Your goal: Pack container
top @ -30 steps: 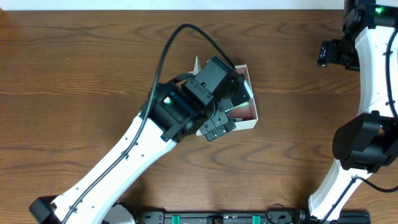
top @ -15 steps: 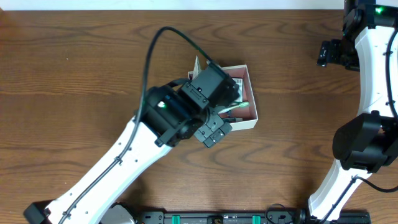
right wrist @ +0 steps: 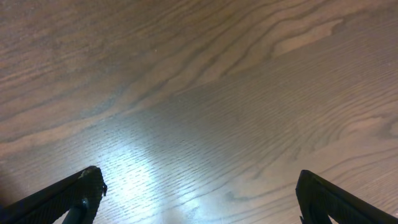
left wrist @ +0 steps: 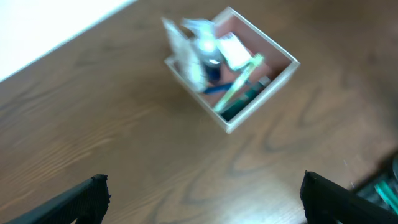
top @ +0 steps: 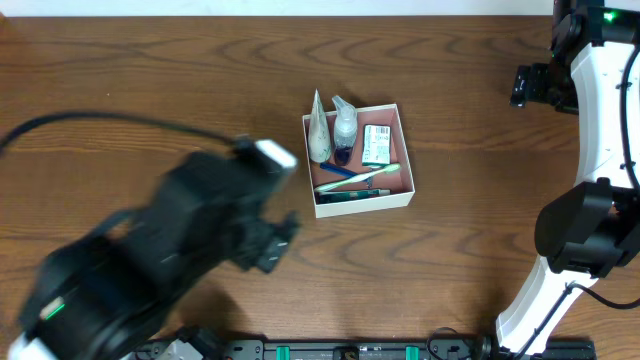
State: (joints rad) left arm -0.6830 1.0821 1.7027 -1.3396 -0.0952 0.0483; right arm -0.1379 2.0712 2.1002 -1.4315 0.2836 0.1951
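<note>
Left gripper [left wrist: 205, 190]: near edge, high above table [left wrist: 93, 118], fingers spread, empty; likely kept clear of load.
Container [top: 362, 202]: mid-table, holding toothbrush [top: 362, 177], packet [top: 376, 144], bottle [top: 344, 125], tube [top: 318, 128]; looks packed.
Right gripper [right wrist: 199, 185]: far right, fingers spread, idle.

A brown wood-grain desk [top: 130, 90] fills the view. A white strip [top: 250, 6] runs along its far edge. A black bar with green clips [top: 350, 350] lines the near edge.
</note>
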